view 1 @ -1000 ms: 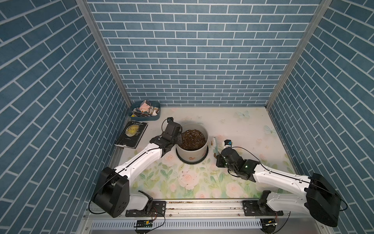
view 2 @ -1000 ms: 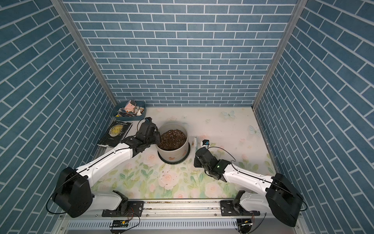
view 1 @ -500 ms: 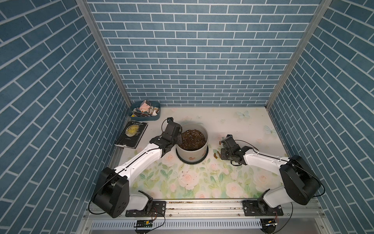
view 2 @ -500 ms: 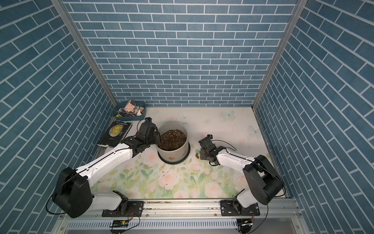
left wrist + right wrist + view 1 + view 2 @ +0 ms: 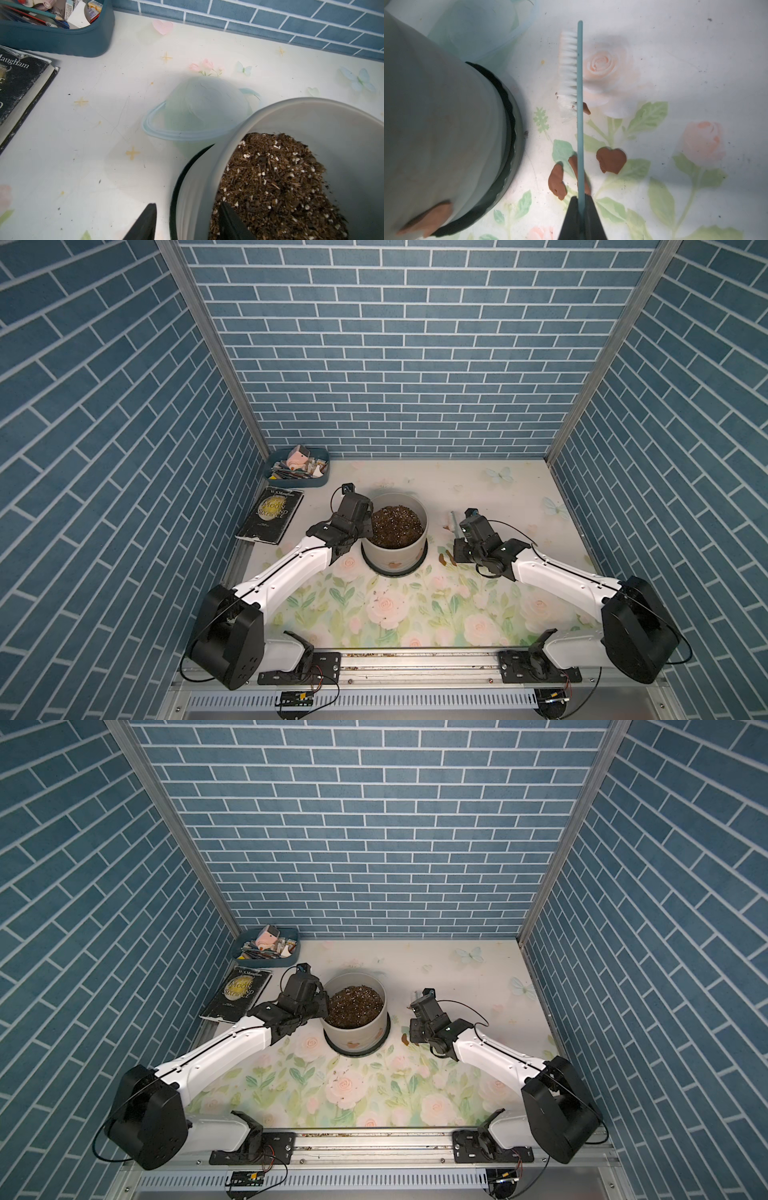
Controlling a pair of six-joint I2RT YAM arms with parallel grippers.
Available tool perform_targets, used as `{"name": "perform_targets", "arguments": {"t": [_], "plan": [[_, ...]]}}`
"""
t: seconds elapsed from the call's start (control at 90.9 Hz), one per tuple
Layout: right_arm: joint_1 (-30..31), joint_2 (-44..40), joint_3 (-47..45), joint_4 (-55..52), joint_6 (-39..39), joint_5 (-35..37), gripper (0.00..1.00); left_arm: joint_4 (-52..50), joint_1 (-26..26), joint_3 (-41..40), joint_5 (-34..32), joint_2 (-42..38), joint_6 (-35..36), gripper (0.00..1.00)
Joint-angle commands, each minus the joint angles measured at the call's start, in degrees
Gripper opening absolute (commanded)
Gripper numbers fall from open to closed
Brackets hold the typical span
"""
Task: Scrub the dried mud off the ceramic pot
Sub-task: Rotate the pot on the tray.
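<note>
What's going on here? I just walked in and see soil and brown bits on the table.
The right gripper is shut on a thin teal brush with white bristles, held beside the light-grey ceramic pot, which is filled with dark soil. The left gripper is open, its fingers straddling the pot's rim. Several reddish-brown flakes of dried mud lie on the floral tabletop, and one patch is still on the pot's wall.

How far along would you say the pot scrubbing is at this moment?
Partly done: several mud flakes lie on the table. The right gripper holds the brush beside the pot; the left gripper straddles its rim, open. One mud patch remains on the wall.
</note>
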Motion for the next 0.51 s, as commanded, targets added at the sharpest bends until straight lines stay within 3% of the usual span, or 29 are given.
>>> {"name": "perform_targets", "arguments": {"t": [0.0,0.242,0.495], "plan": [[0.4,-0.9,-0.6,2.5,0.0,-0.3,0.00,-1.5,0.6,3.1,-1.3,1.5,1.1,0.54],[-3.5,9.4,3.1,-2.9,0.4,-0.4,0.00,-1.4,0.8,5.7,-1.6,3.2,1.2,0.56],[-0.3,-1.0,4.9,-2.8,-1.1,1.9,0.00,-0.9,1.6,8.1,-1.5,6.1,1.6,0.62]]}}
